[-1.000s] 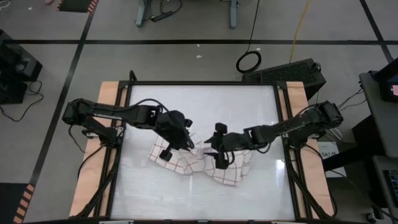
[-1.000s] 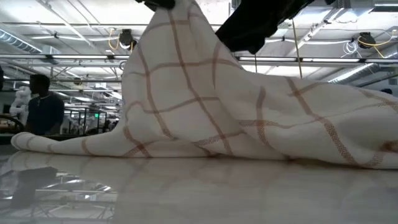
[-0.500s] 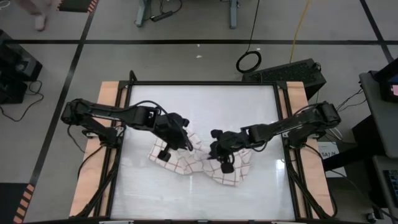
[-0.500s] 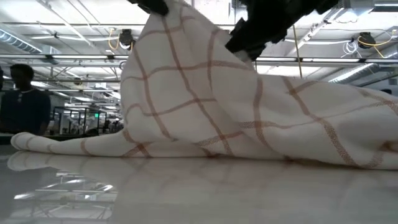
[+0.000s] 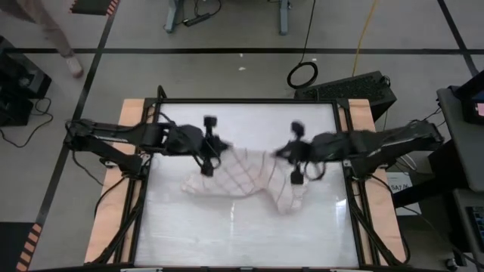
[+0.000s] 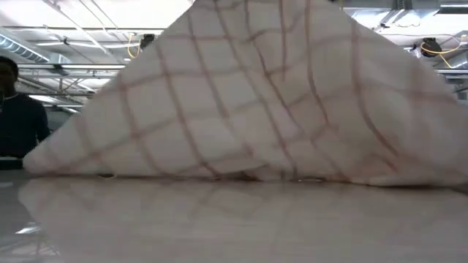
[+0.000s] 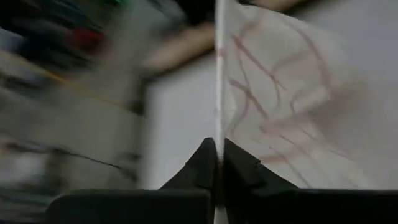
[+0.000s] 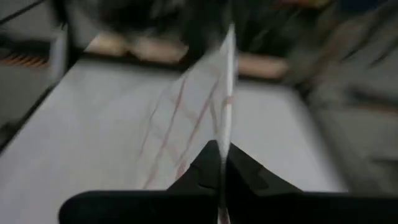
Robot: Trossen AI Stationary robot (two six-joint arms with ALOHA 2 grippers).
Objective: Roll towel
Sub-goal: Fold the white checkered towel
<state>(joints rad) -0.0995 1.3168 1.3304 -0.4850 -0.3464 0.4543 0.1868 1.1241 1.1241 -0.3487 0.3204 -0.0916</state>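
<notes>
**Towel held up between both grippers**

Towel (image 5: 253,172), a thin white cloth with a grid of red-brown lines, hangs stretched over the middle of the glossy white tabletop (image 5: 242,234). Its upper edge is lifted; its lower part drapes onto the tabletop, trailing toward the near edge on the right arm's side. In the low view the towel (image 6: 248,95) forms a broad tent shape resting on the tabletop (image 6: 234,226).

Left gripper (image 5: 209,155) is at the towel's left end. In the left wrist view its dark fingers (image 7: 202,168) are pressed together on the cloth edge (image 7: 273,106).

Right gripper (image 5: 296,155) is at the towel's right end. In the right wrist view its fingers (image 8: 205,163) pinch the cloth edge (image 8: 193,112) likewise.

A person in dark clothing (image 6: 18,117) stands beyond the tabletop, on the left of the low view.

A white sheet on the floor right of the table bears printed writing.
</notes>
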